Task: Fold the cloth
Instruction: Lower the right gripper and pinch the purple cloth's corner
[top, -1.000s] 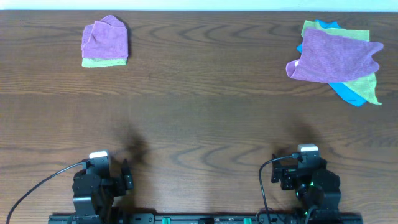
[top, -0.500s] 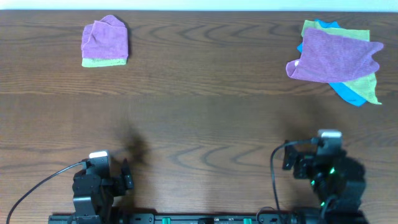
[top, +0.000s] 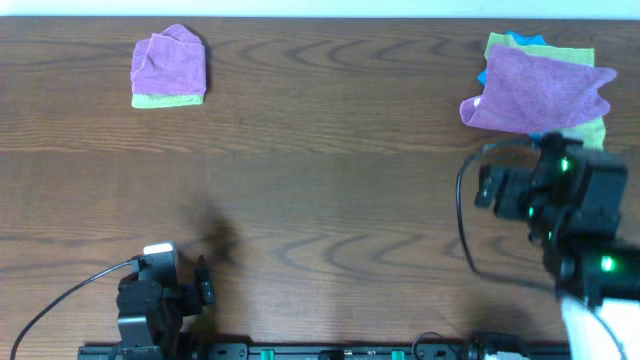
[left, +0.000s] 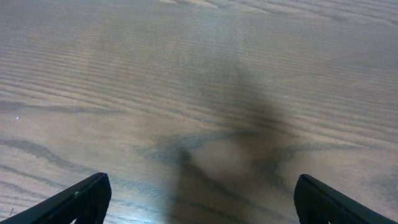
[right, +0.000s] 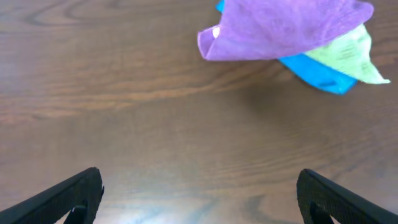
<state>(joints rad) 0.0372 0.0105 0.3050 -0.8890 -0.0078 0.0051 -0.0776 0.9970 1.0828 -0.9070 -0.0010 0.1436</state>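
The lilac cloth (top: 540, 90) lies rumpled at the far right of the table, on top of a yellow-green cloth (top: 597, 130) and a blue cloth (top: 516, 38). It shows at the top of the right wrist view (right: 286, 28), with a small white tag (right: 216, 32) at its left edge. My right gripper (right: 199, 183) is open and empty, above bare table just short of the cloth. In the overhead view the right arm (top: 560, 190) sits just in front of the pile. My left gripper (left: 202, 186) is open and empty near the front edge (top: 203, 282).
A small folded purple wad (top: 168, 62) rests on a folded green cloth (top: 168, 99) at the far left. The yellow-green cloth (right: 348, 53) and blue cloth (right: 317, 73) stick out from under the lilac one. The dark wooden table (top: 330, 170) lies between the two piles.
My right arm has risen and moved forward from the front edge towards the cloth pile, now covering the pile's near corner in the overhead view. The left arm has not moved.
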